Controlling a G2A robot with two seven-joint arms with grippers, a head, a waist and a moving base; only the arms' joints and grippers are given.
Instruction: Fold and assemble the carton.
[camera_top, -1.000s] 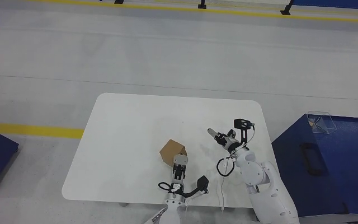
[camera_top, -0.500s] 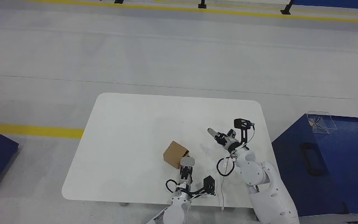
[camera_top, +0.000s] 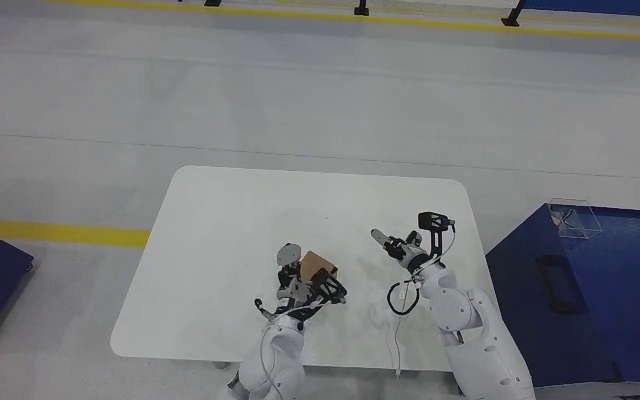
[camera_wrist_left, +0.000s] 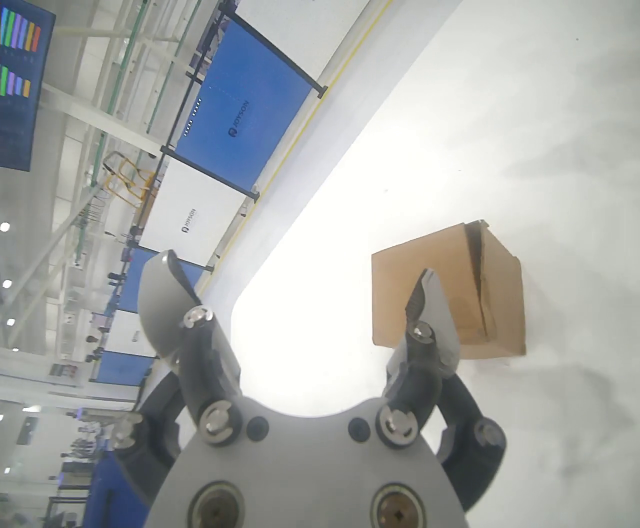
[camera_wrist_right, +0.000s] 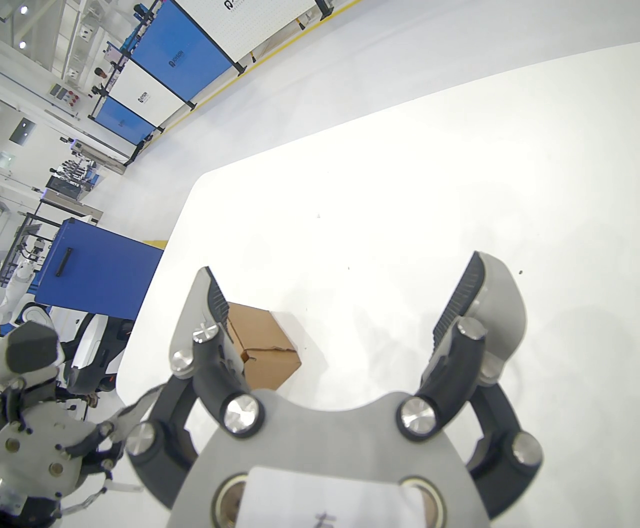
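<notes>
**Carton near the table's middle, both grippers spread**

The brown carton (camera_top: 318, 266) sits on the white tabletop (camera_top: 230, 230), close to its middle. A flap seam gapes slightly on one face. The left gripper (camera_wrist_left: 292, 270) is spread wide just beside it. One finger (camera_wrist_left: 430, 310) covers part of the box, and I cannot tell whether it touches. The right gripper (camera_wrist_right: 342, 265), also spread and holding nothing, hangs apart toward the right edge. A blue cabinet (camera_top: 570, 290) stands beyond that edge.

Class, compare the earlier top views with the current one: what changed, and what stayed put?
The left end effector swung from the near edge of the carton to its left side, jaws open. The carton slid slightly rightward. The right end effector and table stayed put.
</notes>
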